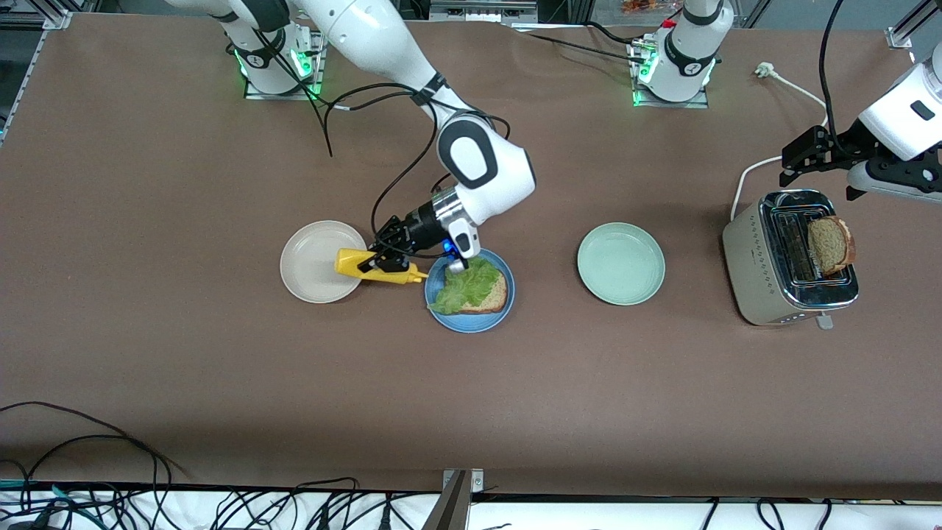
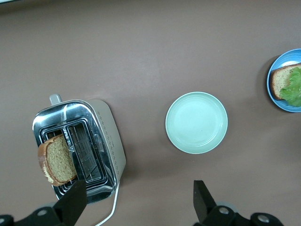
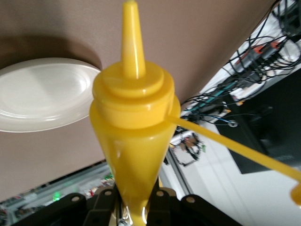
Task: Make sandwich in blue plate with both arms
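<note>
Front view: my right gripper (image 1: 388, 254) clamped a yellow mustard bottle (image 1: 377, 267) at frame centre, just beside the blue plate (image 1: 471, 322) with bread and lettuce (image 1: 465, 285), my left gripper (image 1: 818, 154) spread wide above the toaster (image 1: 765, 283) at the frame's right edge; left wrist view: fingers (image 2: 73, 203) wide at the bottom, blue plate at the right edge; right wrist view: bottle gripped, filling the frame's centre.

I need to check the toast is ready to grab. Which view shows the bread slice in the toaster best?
The left wrist view: the bread slice stands out of the toaster near the open left gripper. The front view shows it small; the right wrist view misses it.
</note>
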Robot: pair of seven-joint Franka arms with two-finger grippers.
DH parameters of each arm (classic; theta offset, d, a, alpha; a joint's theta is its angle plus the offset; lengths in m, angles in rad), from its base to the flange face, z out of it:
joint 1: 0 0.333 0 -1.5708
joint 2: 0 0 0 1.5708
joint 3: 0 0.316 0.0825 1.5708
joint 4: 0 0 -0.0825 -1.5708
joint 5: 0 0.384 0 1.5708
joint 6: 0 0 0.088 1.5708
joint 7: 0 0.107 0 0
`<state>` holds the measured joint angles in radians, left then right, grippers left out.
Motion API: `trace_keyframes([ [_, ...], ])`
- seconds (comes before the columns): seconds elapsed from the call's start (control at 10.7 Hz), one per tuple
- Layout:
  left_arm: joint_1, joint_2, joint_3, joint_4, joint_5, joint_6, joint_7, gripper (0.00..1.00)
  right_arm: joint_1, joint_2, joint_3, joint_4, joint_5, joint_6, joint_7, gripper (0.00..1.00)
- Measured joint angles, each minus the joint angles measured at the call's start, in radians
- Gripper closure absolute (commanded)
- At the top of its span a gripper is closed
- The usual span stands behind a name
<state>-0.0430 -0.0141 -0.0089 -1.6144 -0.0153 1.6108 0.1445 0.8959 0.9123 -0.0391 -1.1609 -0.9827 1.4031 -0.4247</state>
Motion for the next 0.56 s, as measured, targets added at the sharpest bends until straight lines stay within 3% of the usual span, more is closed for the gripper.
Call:
trace_keyframes([
  [0.28, 0.0, 0.0, 0.002, -0.001, 0.0, 0.0, 0.0, 0.0, -0.084, -0.054, -0.001, 0.008, 0.164, 0.058, -0.004, 0.79],
  [0.56, 0.002, 0.001, 0.014, -0.006, 0.002, 0.006, 0.0, 0.0, -0.22, -0.123, -0.006, 0.011, 0.4, 0.116, -0.009, 0.79],
])
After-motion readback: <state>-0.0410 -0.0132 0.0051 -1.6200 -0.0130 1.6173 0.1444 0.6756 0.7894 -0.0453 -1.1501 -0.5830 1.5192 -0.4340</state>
